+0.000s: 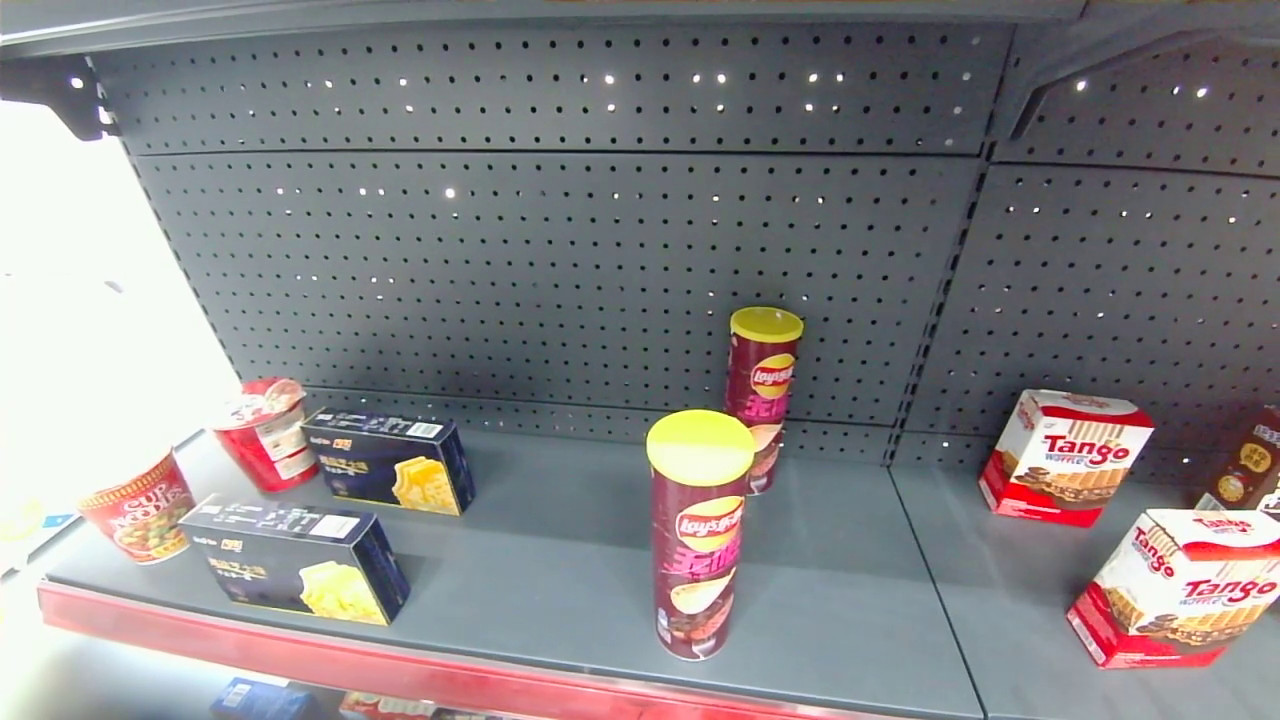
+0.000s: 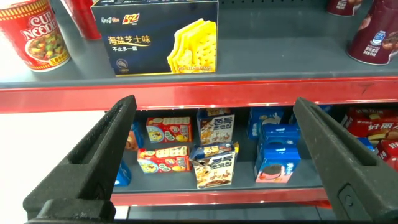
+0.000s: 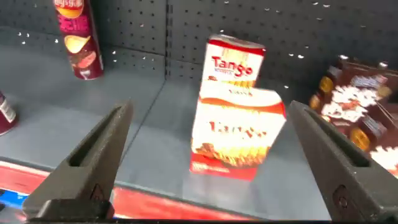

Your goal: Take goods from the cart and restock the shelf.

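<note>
— On the grey shelf [image 1: 560, 560], left end: what stands there?
— Two red noodle cups, one at the front edge [image 1: 138, 508], one behind it [image 1: 265, 432]. Just beside them are two dark blue cracker boxes, front [image 1: 300, 560] and rear [image 1: 392, 462], both on their long sides.
— Middle?
— Two chip cans, upright, with yellow lids. Front can [image 1: 697, 535] is near the red lip [image 1: 250, 640]. Rear can [image 1: 762, 395] is close to the perforated back panel [image 1: 560, 280].
— Right bay?
— Two wafer boxes, rear [image 1: 1065, 455] and front [image 1: 1180, 588]. A brown box [image 1: 1250, 465] sits at the far edge.
— And the left hand [image 2: 214, 102]?
— Fingers spread wide, nothing held. It faces the red lip, near the front cracker box. A lower shelf [image 2: 205, 196] of small boxes [image 2: 214, 165] shows beyond.
— And the right hand [image 3: 211, 107]?
— Also spread wide, empty. The front wafer box lies beyond the fingers, framed between them, ungripped.
</note>
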Controlling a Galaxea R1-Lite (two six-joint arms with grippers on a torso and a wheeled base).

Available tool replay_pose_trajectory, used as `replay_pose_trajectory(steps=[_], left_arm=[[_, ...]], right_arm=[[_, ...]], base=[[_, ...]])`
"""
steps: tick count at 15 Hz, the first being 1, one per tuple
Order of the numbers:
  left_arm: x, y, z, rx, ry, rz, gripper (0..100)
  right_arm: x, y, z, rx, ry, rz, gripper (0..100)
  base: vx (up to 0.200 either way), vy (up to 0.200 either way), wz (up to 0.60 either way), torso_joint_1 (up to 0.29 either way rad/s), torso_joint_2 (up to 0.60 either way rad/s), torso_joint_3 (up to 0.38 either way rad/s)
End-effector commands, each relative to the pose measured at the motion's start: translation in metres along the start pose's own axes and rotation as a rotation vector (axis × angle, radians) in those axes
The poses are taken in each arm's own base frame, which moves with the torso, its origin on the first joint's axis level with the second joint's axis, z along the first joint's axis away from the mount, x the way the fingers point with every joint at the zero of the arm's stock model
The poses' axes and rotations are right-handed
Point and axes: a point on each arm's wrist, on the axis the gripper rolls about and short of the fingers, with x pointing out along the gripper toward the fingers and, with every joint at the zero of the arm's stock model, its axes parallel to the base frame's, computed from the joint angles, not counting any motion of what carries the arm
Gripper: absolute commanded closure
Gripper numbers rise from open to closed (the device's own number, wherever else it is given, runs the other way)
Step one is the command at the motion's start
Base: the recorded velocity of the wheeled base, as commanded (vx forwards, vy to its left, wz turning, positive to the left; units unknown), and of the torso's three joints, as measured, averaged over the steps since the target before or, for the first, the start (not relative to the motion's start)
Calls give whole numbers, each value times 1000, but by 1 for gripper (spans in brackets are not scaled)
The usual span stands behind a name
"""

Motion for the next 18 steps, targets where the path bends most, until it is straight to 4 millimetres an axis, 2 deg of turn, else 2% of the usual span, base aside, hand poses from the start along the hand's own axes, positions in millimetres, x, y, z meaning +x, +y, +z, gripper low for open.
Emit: replay_pose_trajectory(steps=[1, 3, 13, 18], left_arm=[[0, 0, 0, 0, 1, 0, 0], [0, 0, 0, 0, 1, 0, 0], [0, 0, 0, 0, 1, 0, 0], [0, 0, 0, 0, 1, 0, 0]], right_arm=[[-16, -2, -14, 10, -52, -50, 0], [-19, 0, -29, 1, -29, -81, 0], [-20, 2, -48, -6, 25, -90, 0], [-28, 5, -62, -10, 97, -107, 0]], base=[[0, 0, 0, 0, 0, 0], [0, 0, 0, 0, 0, 0], [0, 0, -60, 1, 0, 0], [0, 0, -120, 1, 0, 0]])
